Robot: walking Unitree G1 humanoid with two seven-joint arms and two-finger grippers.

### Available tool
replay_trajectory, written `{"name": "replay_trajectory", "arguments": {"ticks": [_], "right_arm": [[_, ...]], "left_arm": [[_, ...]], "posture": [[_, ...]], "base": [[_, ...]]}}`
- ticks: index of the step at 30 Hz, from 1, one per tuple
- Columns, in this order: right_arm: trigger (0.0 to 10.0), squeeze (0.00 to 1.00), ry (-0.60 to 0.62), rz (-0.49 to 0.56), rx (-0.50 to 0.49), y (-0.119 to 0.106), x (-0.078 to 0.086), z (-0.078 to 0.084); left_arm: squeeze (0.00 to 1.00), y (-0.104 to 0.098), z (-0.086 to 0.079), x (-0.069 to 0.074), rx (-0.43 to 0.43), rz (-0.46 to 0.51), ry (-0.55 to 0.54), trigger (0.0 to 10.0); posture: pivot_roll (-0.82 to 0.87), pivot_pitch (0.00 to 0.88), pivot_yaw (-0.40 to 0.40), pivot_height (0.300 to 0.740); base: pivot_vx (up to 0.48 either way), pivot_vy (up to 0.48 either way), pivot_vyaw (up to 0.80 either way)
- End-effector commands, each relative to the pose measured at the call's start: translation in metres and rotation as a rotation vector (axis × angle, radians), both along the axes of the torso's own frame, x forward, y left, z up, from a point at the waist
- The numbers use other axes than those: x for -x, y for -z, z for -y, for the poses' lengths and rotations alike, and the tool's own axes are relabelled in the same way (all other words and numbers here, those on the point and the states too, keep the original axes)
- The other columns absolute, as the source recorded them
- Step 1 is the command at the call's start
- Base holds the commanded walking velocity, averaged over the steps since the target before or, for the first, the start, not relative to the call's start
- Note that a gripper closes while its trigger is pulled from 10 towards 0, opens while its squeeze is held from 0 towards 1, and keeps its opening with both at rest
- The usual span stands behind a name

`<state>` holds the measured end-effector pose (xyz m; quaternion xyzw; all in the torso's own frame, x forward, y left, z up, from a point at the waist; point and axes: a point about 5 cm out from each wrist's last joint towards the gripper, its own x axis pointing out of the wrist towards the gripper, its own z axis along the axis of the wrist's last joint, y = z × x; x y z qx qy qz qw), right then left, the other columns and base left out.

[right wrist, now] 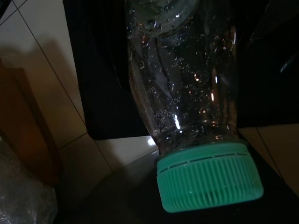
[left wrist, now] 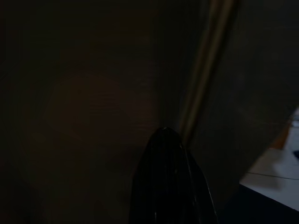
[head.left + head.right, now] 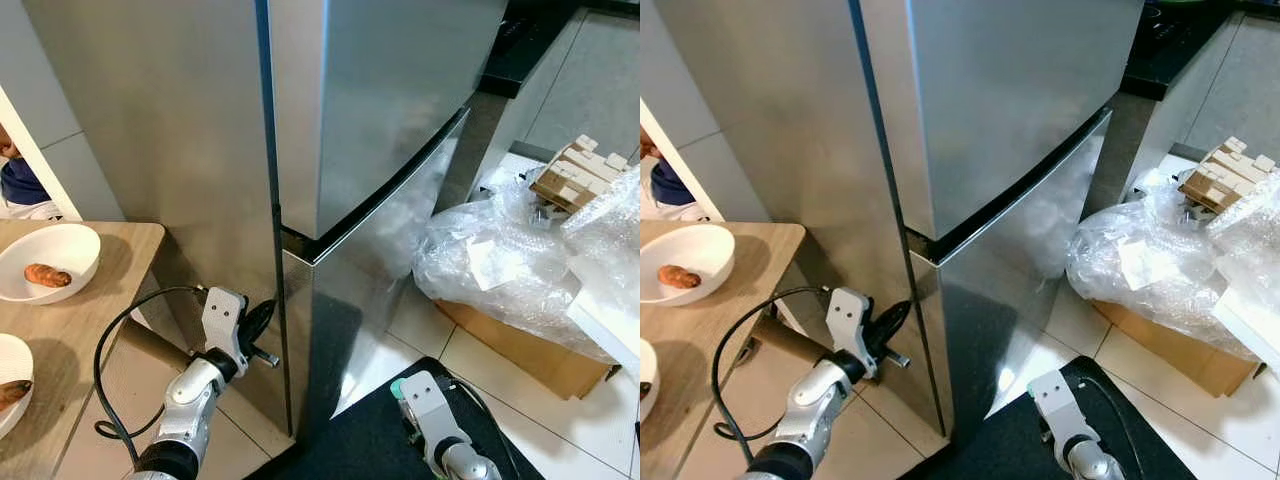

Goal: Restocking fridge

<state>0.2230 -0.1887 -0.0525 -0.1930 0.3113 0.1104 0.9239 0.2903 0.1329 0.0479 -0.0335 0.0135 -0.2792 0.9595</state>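
Right pincer [image 1: 196, 93] is clamped on a clear bottle [image 1: 187, 84], green cap [image 1: 208, 177] outward; left pincer [image 3: 262, 320] touches the fridge [image 3: 380, 110] edge, grip unclear.

Probably a home kitchen: steel fridge [image 3: 380, 110], tiled floor [image 3: 590, 420].

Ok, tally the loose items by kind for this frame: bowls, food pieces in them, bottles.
White bowls on the wooden table: 2 (far bowl, near bowl)
Brown food pieces: 2 (far piece, near piece)
Clear bottles with a green cap: 1 (bottle)
Total: 5
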Motion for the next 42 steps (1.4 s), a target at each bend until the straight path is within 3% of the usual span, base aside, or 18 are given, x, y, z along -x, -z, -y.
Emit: {"name": "replay_trajectory", "arguments": {"ticks": [1, 14, 26, 42], "right_arm": [[10.0, 0.0, 0.007, -0.011, 0.007, 0.002, 0.003, 0.002], [10.0, 0.0, 0.002, -0.004, 0.02, 0.001, 0.003, 0.002], [10.0, 0.0, 0.003, -0.007, 0.024, 0.002, 0.004, 0.003], [10.0, 0.0, 0.005, -0.011, 0.019, 0.003, 0.005, 0.004]], "left_arm": [[0.0, -0.001, 0.009, 0.002, 0.008, 0.001, 0.063, 10.0], [0.0, -0.007, 0.018, -0.002, 0.019, 0.015, 0.077, 10.0], [0.0, -0.014, 0.023, -0.013, 0.002, 0.028, 0.026, 10.0], [0.0, -0.021, 0.053, -0.02, 0.003, 0.017, 0.128, 10.0]], "posture": [[-0.1, 0.064, 0.003, 0.74], [-0.1, 0.066, 0.006, 0.74], [-0.1, 0.068, 0.006, 0.74], [-0.11, 0.073, 0.008, 0.74]], "base": [[0.0, 0.0, 0.0], [0.0, 0.0, 0.0], [0.0, 0.0, 0.0], [0.0, 0.0, 0.0]]}}
